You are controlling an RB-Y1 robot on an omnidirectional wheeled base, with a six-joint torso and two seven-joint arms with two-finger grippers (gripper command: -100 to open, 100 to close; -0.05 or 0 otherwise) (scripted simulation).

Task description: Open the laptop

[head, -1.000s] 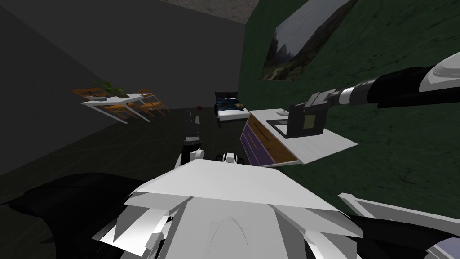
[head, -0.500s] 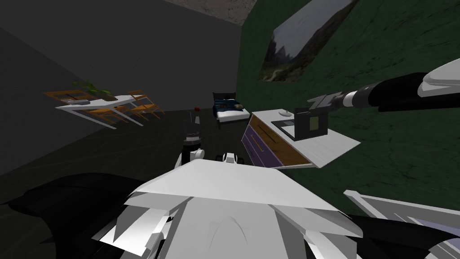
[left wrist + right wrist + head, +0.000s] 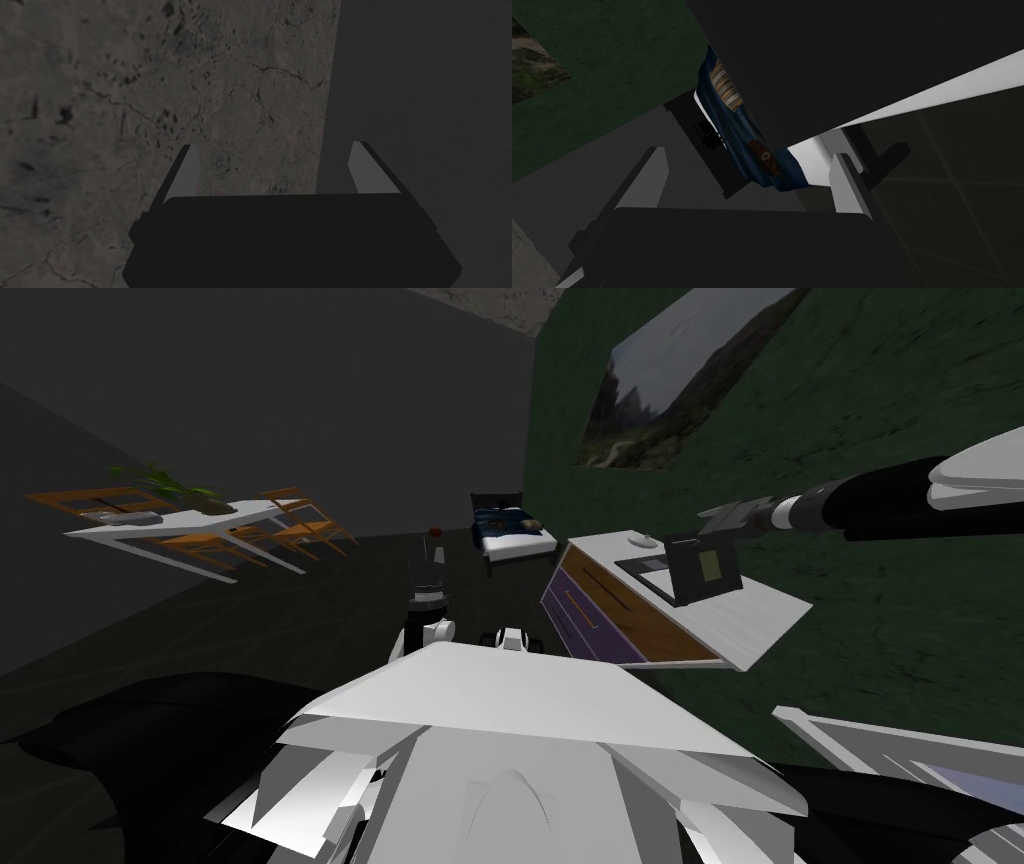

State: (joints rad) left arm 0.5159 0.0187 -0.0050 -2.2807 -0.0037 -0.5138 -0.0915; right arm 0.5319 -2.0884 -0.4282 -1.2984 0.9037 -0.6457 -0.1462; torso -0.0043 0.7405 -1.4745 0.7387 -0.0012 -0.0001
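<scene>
At your two o'clock a cabinet (image 3: pixel 765 606) stands against the wall (image 3: pixel 900 618), the laptop (image 3: pixel 705 571) on its top. Your right gripper (image 3: pixel 712 516) sits just by the laptop's upper edge. A picture (image 3: pixel 670 378) hangs above. At twelve, farther along that wall, lies a bed (image 3: pixel 512 536). At ten, well apart, a table (image 3: pixel 180 520) bears a plant (image 3: pixel 165 480), chairs (image 3: pixel 300 523) around it.

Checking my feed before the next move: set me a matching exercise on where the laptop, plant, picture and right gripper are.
Things:
1 laptop
2 plant
3 landscape picture
4 right gripper

Places:
A on the green wall
B on the white table
C near the lid's upper edge, open
D on the drawer unit, lid raised

Pairs: 1-D, 2-B, 3-A, 4-C.
</scene>
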